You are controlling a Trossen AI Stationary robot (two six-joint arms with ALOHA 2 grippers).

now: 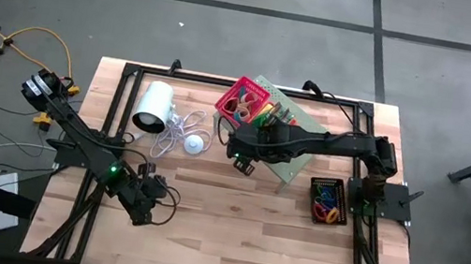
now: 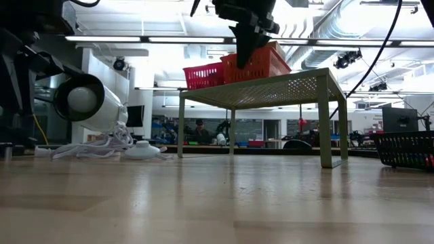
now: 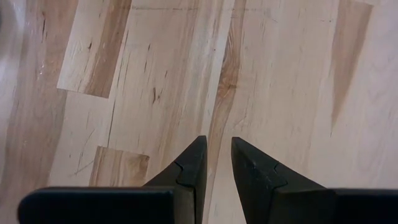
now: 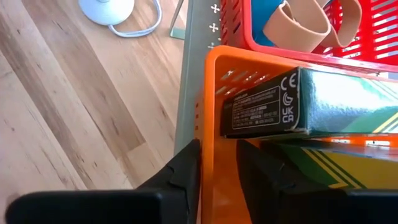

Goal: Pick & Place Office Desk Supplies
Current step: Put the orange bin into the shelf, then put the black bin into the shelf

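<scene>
Orange basket (image 4: 214, 112) is sitting on the pale green shelf (image 2: 271, 88), just beside the red basket (image 4: 373, 37) holding tan rubber-band loops (image 4: 305, 25). Right gripper (image 4: 217, 163) is straddling the orange basket's near wall, one finger outside, one inside next to the green-white box (image 4: 348, 102); jaws are looking parted, grip uncertain. Left gripper (image 3: 216, 163) is hovering over bare table (image 3: 280, 74), slightly parted, holding nothing, well apart. Black basket (image 1: 327, 201) is resting on the table near the right arm's base.
</scene>
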